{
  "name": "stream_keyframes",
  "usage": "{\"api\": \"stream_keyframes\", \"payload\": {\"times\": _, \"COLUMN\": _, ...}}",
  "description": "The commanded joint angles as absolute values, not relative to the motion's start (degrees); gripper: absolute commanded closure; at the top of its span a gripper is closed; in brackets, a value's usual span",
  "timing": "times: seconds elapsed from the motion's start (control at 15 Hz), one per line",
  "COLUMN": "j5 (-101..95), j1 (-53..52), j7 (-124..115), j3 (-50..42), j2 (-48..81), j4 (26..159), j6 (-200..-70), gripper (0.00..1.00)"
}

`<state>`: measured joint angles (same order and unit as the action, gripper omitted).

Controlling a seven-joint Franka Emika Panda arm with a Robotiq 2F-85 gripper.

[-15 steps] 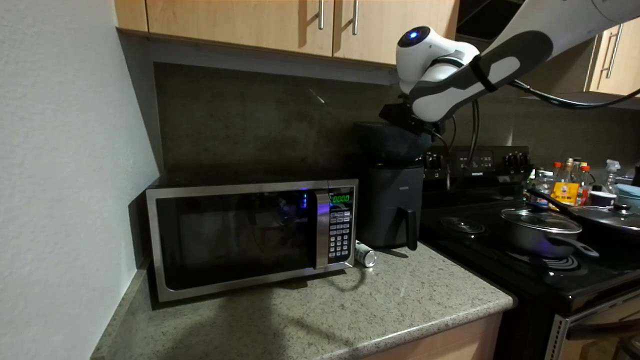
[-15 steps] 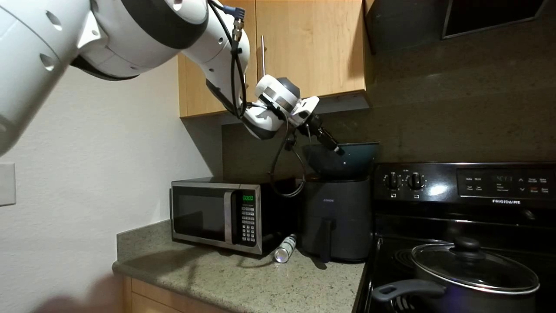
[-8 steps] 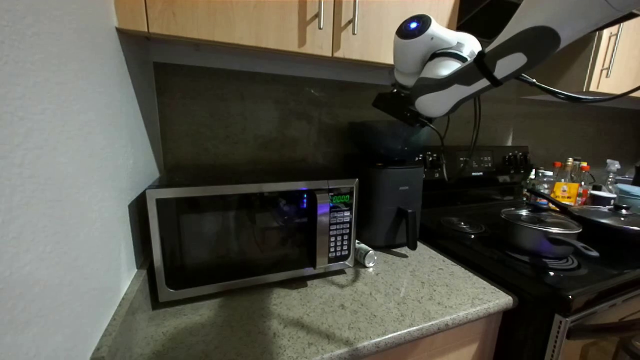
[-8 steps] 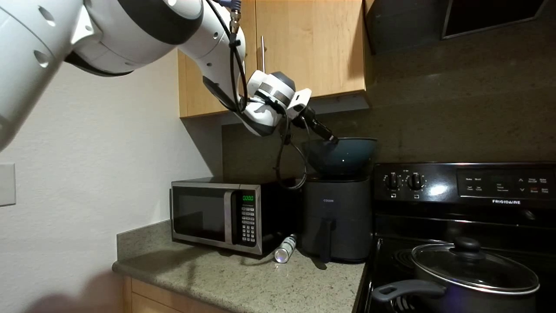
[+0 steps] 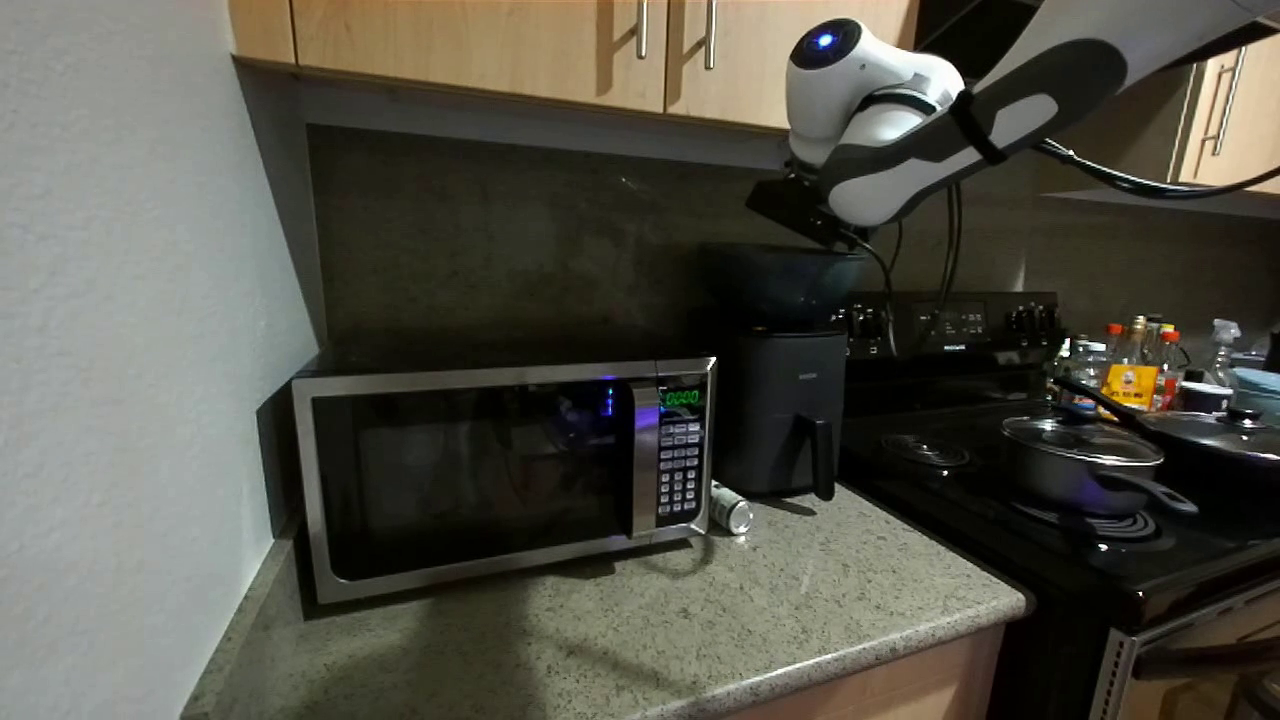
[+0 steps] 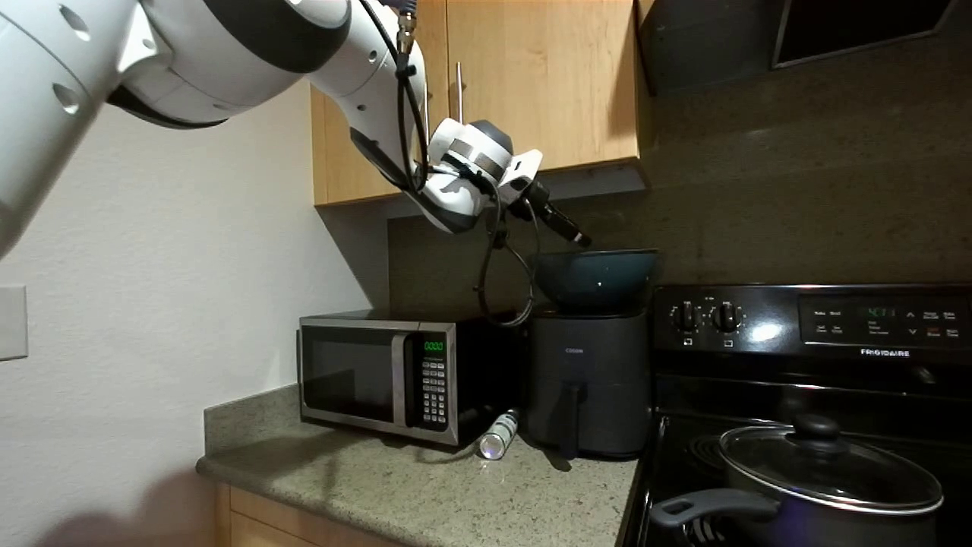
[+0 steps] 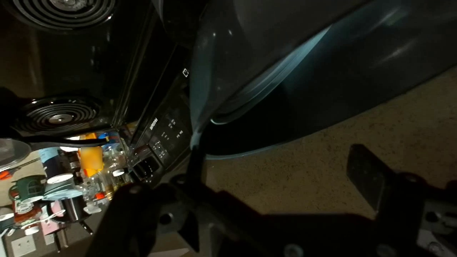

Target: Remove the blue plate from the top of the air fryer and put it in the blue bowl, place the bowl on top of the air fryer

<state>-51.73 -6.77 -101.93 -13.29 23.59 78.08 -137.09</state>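
Observation:
The dark teal blue bowl [image 5: 780,285] rests on top of the black air fryer [image 6: 588,380], as both exterior views show. Inside it, in the wrist view, a pale blue curved edge shows that looks like the blue plate [image 7: 301,57]; most of it is hidden by the bowl's near wall. My gripper [image 6: 583,240] hangs just above the bowl's rim in an exterior view, with a small gap between them. Seen from the wrist, the jaws stand wide apart with nothing between them. One of the fingers [image 7: 367,175] is well clear of the bowl, while the opposite fingertip overlaps its rim in the picture.
A silver-and-black microwave [image 5: 500,480] stands beside the air fryer, with a can [image 6: 499,435] lying between them. The stove [image 5: 930,455] carries a lidded pot [image 6: 828,486]. Wooden cabinets [image 6: 543,83] hang close above the arm. Bottles [image 5: 1135,350] stand beyond the stove.
My gripper has drawn up and back from the bowl's rim, which its fingers overlapped before. The bowl rose slightly half a second ago and has settled back down on the air fryer.

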Motion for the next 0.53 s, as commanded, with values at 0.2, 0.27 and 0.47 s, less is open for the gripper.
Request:
{"api": "stream_keyframes", "payload": {"times": 0.2, "j5": -47.75, "j1": -5.59, "j7": -92.95, "j3": -8.11, "j2": 18.59, "j4": 82.39, "j6": -128.61, "gripper": 0.0}}
{"api": "stream_keyframes", "payload": {"times": 0.27, "j5": -47.58, "j1": -5.66, "j7": -91.49, "j3": -7.78, "j2": 17.57, "j4": 83.15, "j6": -127.34, "gripper": 0.0}}
{"api": "stream_keyframes", "payload": {"times": 0.47, "j5": -47.97, "j1": -5.56, "j7": -87.99, "j3": -6.83, "j2": 13.97, "j4": 86.25, "j6": -124.64, "gripper": 0.0}}
